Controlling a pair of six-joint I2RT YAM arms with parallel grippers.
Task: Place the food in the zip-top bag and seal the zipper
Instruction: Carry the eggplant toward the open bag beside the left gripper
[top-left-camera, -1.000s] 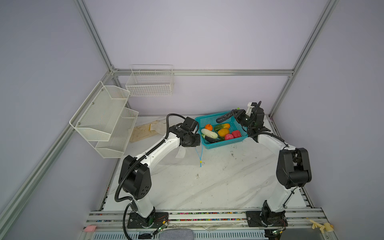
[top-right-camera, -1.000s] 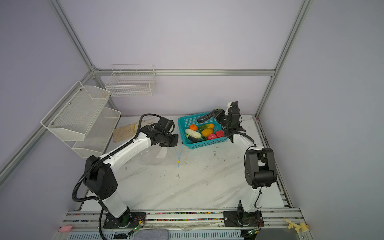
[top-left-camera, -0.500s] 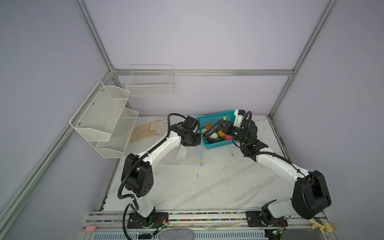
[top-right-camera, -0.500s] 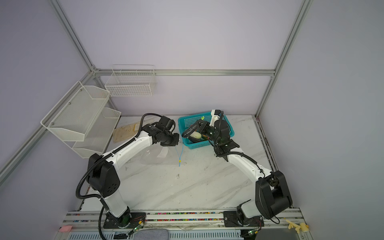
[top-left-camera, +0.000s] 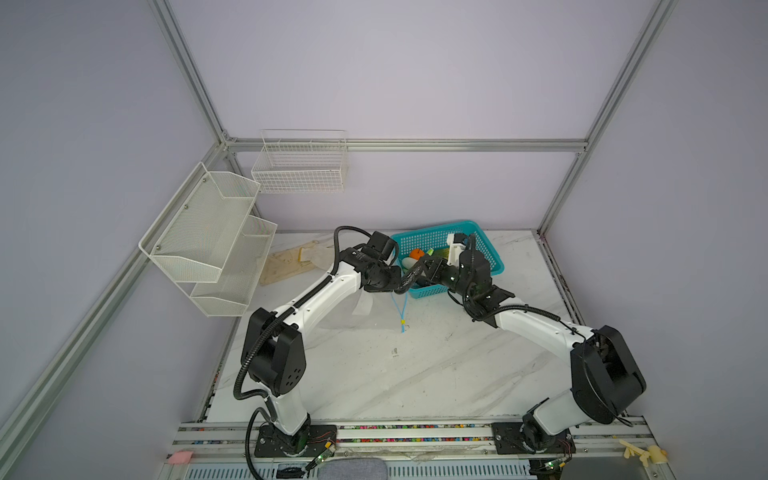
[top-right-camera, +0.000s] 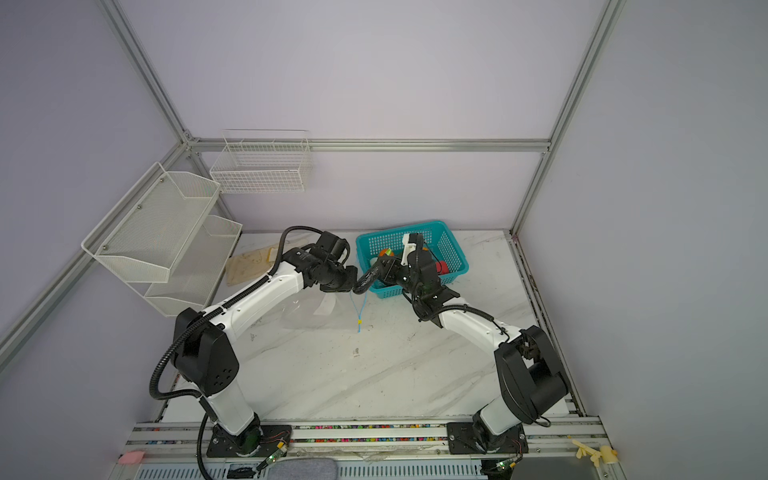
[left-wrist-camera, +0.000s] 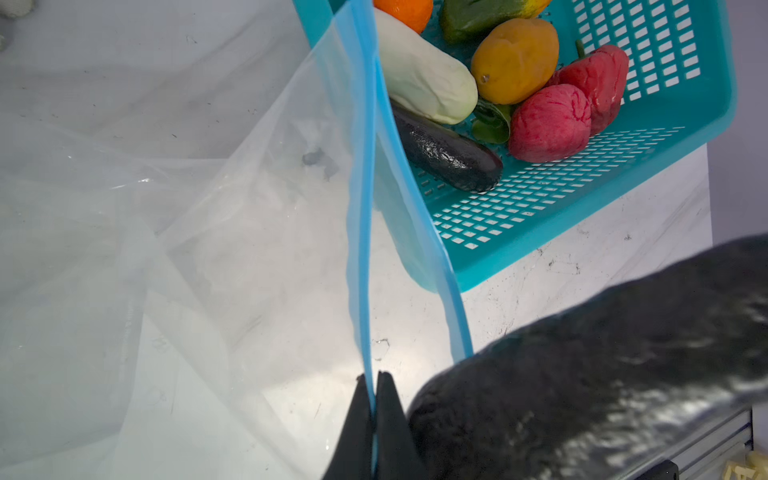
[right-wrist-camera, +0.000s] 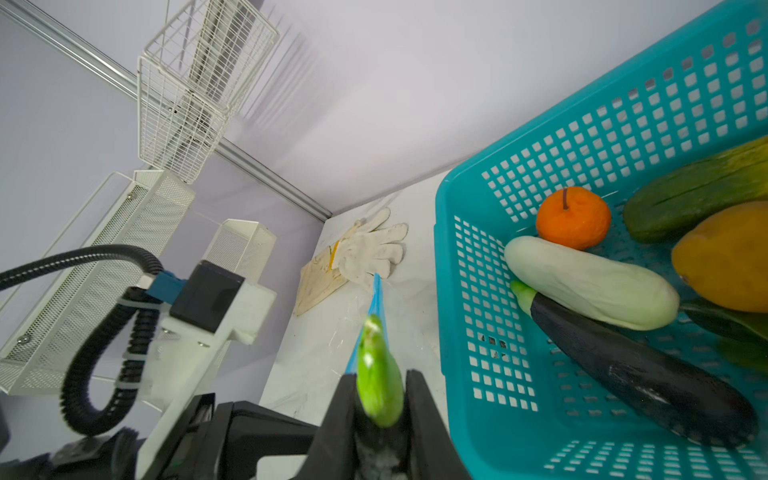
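Note:
My left gripper (left-wrist-camera: 376, 384) is shut on the light blue zipper (left-wrist-camera: 360, 249), holding one lip of the clear zip-top bag (left-wrist-camera: 174, 257) up off the table. The other lip (left-wrist-camera: 432, 266) hangs apart from it. My right gripper (right-wrist-camera: 380, 378) is shut on a dark eggplant with a green stem (right-wrist-camera: 377, 374). That eggplant (top-left-camera: 409, 279) hangs right beside the left gripper (top-left-camera: 392, 286) at the bag's mouth. More food lies in the teal basket (right-wrist-camera: 457, 291): another eggplant (right-wrist-camera: 636, 370), a white piece (right-wrist-camera: 590, 282), an orange (right-wrist-camera: 573, 218) and red pieces (left-wrist-camera: 548, 122). The yellow slider (top-right-camera: 359, 321) hangs low on the zipper.
The teal basket (top-left-camera: 492, 257) stands at the back of the marble table, just behind both grippers. A work glove (right-wrist-camera: 370, 249) and a tan sheet lie at the back left. White wire shelves (top-left-camera: 208, 237) hang on the left wall.
My right arm has swung from the far right side of the basket over to the left, carrying the eggplant to the bag's mouth. The left arm has stayed where it was.

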